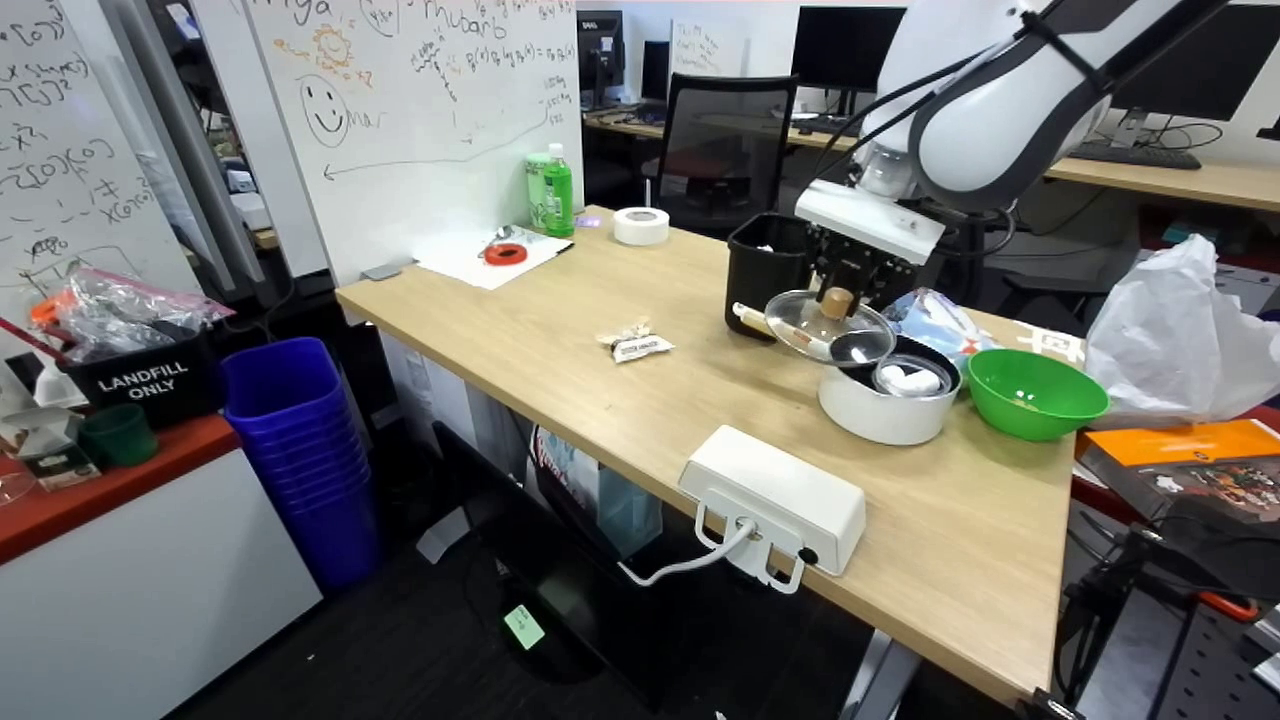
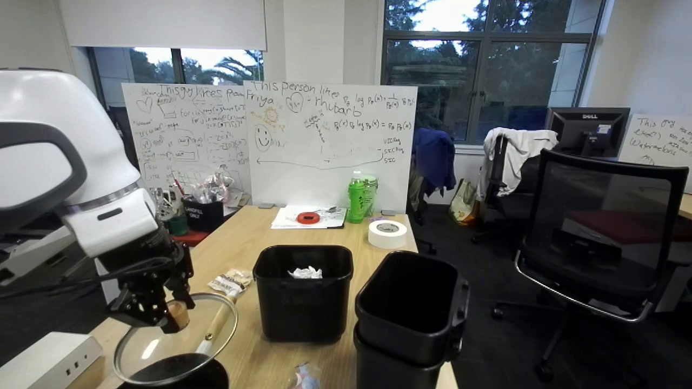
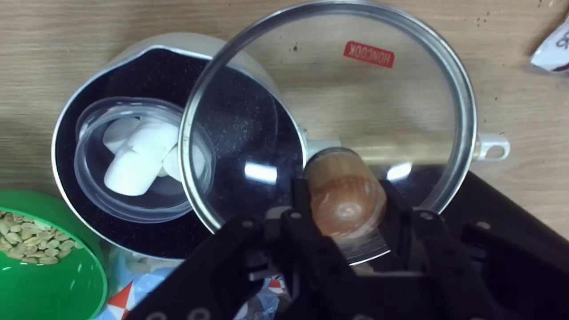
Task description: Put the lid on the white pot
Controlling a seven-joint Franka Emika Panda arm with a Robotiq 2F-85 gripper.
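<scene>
The lid (image 1: pixel 868 338) is a clear glass disc with a metal rim and a wooden knob. It also shows in an exterior view (image 2: pixel 143 346) and the wrist view (image 3: pixel 413 93). My gripper (image 3: pixel 346 195) is shut on the lid's knob. It shows in both exterior views (image 1: pixel 840 290) (image 2: pixel 175 316). The lid hangs tilted above the white pot (image 1: pixel 885 415), offset toward the pot's handle (image 3: pixel 395 149). In the wrist view it overlaps only part of the pot (image 3: pixel 160 66). A clear cup of white lumps (image 3: pixel 142 155) sits inside the pot.
A green bowl (image 1: pixel 1035 395) stands beside the pot, and a blue plastic packet (image 1: pixel 935 325) lies behind it. A black bin (image 1: pixel 765 275) stands close to the lid. A white box (image 1: pixel 775 495) sits at the table edge. A small packet (image 1: pixel 640 345) lies mid-table.
</scene>
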